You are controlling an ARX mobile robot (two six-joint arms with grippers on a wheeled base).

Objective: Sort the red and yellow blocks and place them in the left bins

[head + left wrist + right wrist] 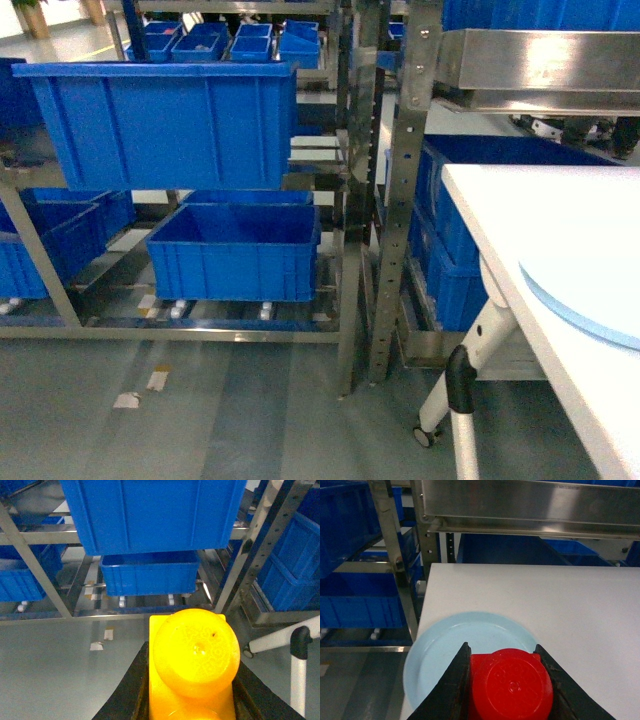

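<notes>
Left wrist view: left gripper (192, 700) clamped on the yellow brick (194, 655), a translucent orange-yellow piece with a big round stud facing the camera; dark fingers (127, 690) press it from both sides. The brick hangs above grey floor, in front of the metal rack (37, 567). Past it, on the rack's upper shelf, sits a large blue crate (155, 512); a second blue crate (150, 575) sits on the lower shelf beneath it, directly beyond the brick. More blue crates to either side of the rack. Right wrist view: right gripper (507, 690) closed around the red block (510, 685), round stud up, jaws tight against its two sides. The block is held over the near edge of a pale blue plate (445, 650), which lies on the white table (560, 600) close to its left edge. Whether the block touches the plate cannot be told. Head view: neither gripper visible. Rack (350, 200) stands left of the table (540, 230); upper crate (165, 120) and lower crate (235, 250) both open-topped, the lower one showing a bare blue interior. Plate (585, 290) shows at the table's right side, cut by the frame edge.
</notes>
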